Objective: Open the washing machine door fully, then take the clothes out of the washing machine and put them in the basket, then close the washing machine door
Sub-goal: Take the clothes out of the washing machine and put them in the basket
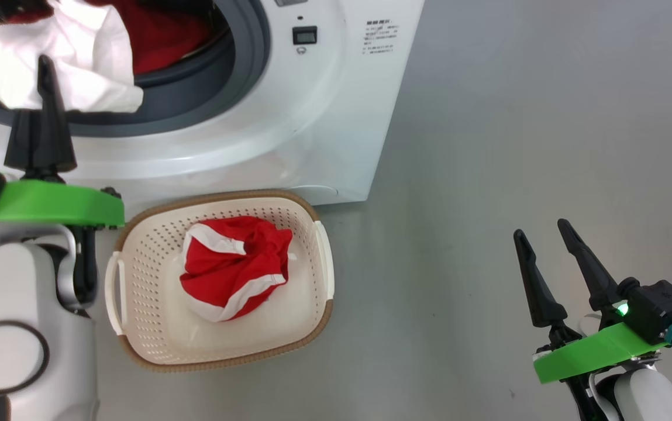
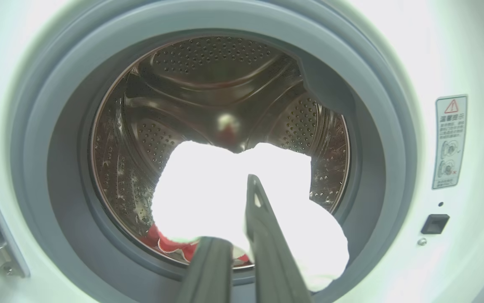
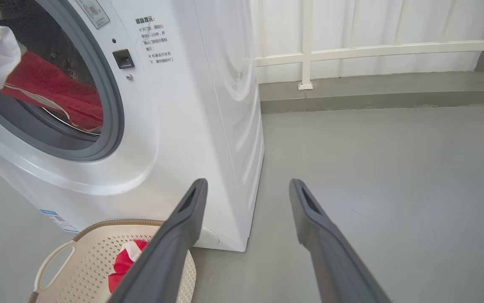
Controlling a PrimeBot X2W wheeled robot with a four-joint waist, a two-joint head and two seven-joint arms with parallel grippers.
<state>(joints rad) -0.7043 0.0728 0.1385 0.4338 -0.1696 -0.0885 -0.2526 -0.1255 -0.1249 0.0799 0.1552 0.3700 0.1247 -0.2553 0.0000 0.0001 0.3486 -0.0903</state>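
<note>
White washing machine takes the upper left of the head view, its mouth uncovered. Below it, the basket holds one red garment, while more clothes lie in the drum. The left gripper has its fingers nearly together, apparently pinching white fabric. The right gripper, lower right, is spread wide and empty. Closing the door comes last.

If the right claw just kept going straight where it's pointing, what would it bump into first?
Probably the washing machine, its side wall near the front corner; the right gripper may narrowly pass it.
</note>
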